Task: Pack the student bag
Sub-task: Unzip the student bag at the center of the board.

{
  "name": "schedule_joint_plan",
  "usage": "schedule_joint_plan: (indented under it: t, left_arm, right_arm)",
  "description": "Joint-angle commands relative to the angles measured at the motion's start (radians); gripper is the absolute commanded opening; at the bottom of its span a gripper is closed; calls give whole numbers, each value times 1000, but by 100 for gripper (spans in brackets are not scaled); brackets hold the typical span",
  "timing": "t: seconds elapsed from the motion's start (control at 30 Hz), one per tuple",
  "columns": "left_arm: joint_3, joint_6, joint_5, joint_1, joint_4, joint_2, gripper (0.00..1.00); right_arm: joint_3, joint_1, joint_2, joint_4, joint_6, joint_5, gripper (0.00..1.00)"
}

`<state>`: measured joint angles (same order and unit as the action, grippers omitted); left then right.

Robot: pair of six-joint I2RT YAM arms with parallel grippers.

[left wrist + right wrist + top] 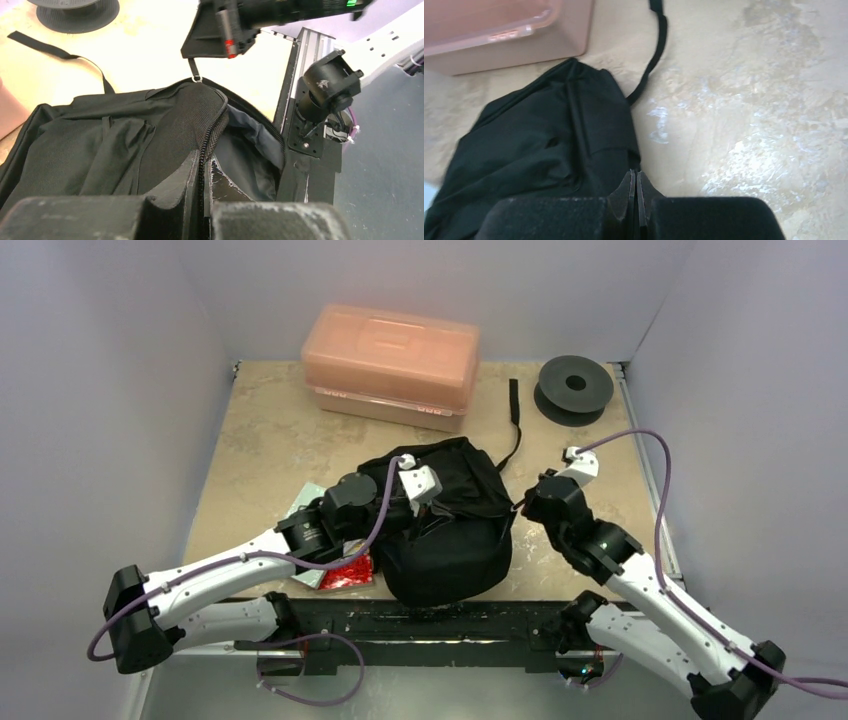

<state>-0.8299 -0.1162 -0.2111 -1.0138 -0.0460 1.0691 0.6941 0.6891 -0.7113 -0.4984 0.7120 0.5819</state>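
Observation:
The black student bag point(445, 535) lies near the table's front edge, its zip partly open. My left gripper point(428, 505) rests on top of it. In the left wrist view it point(207, 160) is shut on the zip edge of the bag point(100, 145), beside the grey lining of the opening point(250, 150). My right gripper point(520, 504) is at the bag's right side. In the left wrist view it point(194, 56) is pinching the zip pull point(197, 77). In the right wrist view its jaws point(634, 174) are pressed together at the bag's edge point(539, 145).
A translucent orange-pink box point(390, 365) stands at the back. A black spool point(573, 388) sits at the back right. A long black strap point(515, 415) trails toward the box. A red packet point(348, 573) and a pale flat item point(305, 502) lie under my left arm.

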Motion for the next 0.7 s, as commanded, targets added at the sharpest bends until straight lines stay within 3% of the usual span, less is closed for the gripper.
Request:
schedule_joint_plan:
  t: [0.0, 0.13, 0.37, 0.53, 0.67]
  left_arm:
    - [5, 41, -106, -3, -134, -92, 0]
    - [-3, 29, -147, -3, -153, -104, 0]
    - [-28, -15, -176, -3, -217, -22, 0]
    - [-45, -30, -186, -3, -243, 20, 0]
    - [-84, -67, -226, -4, -293, 116, 0]
  right_arm:
    - [45, -104, -98, 38, -2, 37, 0]
    - [14, -260, -190, 175, -47, -109, 0]
    - [-3, -440, -378, 312, -35, -214, 0]
    - [-56, -460, -297, 346, -69, -177, 0]
    - [-65, -460, -109, 270, -93, -160, 0]
